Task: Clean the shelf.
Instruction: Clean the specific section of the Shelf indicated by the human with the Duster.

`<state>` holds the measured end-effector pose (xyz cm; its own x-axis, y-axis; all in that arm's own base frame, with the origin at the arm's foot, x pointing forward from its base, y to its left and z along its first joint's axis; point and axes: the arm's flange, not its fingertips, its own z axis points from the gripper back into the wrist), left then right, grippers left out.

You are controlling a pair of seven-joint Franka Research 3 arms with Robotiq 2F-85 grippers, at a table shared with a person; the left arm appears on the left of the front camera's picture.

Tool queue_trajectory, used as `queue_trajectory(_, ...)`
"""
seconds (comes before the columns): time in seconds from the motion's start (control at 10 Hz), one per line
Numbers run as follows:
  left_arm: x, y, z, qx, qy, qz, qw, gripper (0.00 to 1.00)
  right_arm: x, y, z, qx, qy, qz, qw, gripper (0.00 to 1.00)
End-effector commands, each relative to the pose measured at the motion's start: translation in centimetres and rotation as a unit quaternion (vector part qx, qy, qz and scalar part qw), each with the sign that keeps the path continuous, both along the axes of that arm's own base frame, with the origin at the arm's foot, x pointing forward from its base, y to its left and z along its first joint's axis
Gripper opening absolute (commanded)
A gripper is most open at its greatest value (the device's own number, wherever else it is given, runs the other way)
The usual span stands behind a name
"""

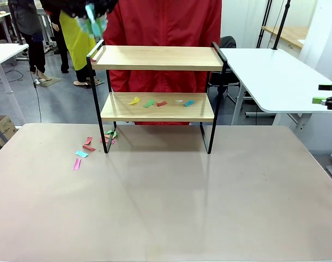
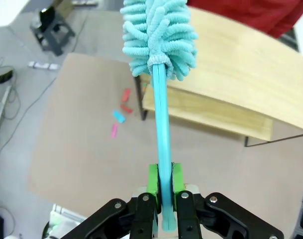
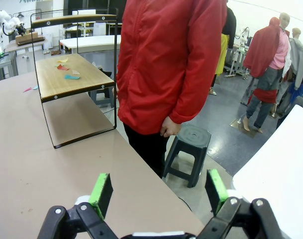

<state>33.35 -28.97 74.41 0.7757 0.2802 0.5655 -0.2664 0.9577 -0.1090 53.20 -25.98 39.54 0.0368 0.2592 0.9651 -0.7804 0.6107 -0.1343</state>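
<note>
Shelf (image 1: 157, 57): stands on the far middle of the table (image 1: 166, 207), both wooden boards level, black legs on the table top. The top board is bare. The lower board carries a row of coloured paper scraps (image 1: 160, 102): yellow, green, red, a pale one and blue.

More scraps (image 1: 84, 150), pink, cyan, red and green, lie on the table beside the shelf's left front leg, some touching it.

Left hand (image 2: 164, 179): clamped on the lower end of a cyan duster (image 2: 161, 114), the handle pinched between both green pads. In the left wrist view the fluffy head lies over the left end of the shelf (image 2: 231, 74), with the loose scraps (image 2: 119, 114) on the table (image 2: 81, 149) below. From the front the duster (image 1: 94, 24) sits just above the shelf's left side rail. Contact with rail or board cannot be determined.

Right hand (image 3: 158, 191): fingers spread wide, nothing between them. From the front it (image 1: 325, 93) sits at the right edge of the picture, well apart from the shelf, in front of a white side table (image 1: 275, 76). Its camera looks along the table (image 3: 42, 164) at the shelf (image 3: 74, 79) end-on.

A person in a red jacket (image 1: 163, 22) stands directly behind the shelf, at the table's far edge. A dark stool (image 3: 188, 149) stands on the floor beside the person (image 3: 166, 59).
</note>
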Motion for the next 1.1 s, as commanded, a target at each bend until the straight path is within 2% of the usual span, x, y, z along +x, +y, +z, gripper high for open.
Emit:
queue_trajectory(0.0,-0.8,2.9,-0.1,-0.044,-0.009,-0.05,0.998,0.13,0.1,0.2,0.6,-0.003,0.01,-0.004,1.0,1.0)
queue_trajectory(0.3,-1.7,4.9,0.4,-0.104,-0.012,-0.115,0.988,0.13,0.1,0.2,0.6,-0.003,0.01,-0.004,1.0,1.0)
queue_trajectory(0.5,-2.0,5.3,0.5,-0.12,-0.003,-0.141,0.983,0.13,0.1,0.2,0.6,-0.003,0.01,-0.004,1.0,1.0)
queue_trajectory(0.6,-2.5,5.5,0.6,-0.121,0.003,-0.172,0.978,0.13,0.1,0.2,0.6,-0.003,0.01,-0.004,1.0,1.0)
queue_trajectory(0.9,-4.3,8.6,1.6,-0.116,-0.017,-0.284,0.952,0.13,0.1,0.2,0.6,-0.003,0.01,-0.004,1.0,1.0)
queue_trajectory(1.0,-4.9,9.7,1.9,-0.121,-0.019,-0.326,0.937,0.13,0.1,0.2,0.6,-0.003,0.01,-0.004,1.0,1.0)
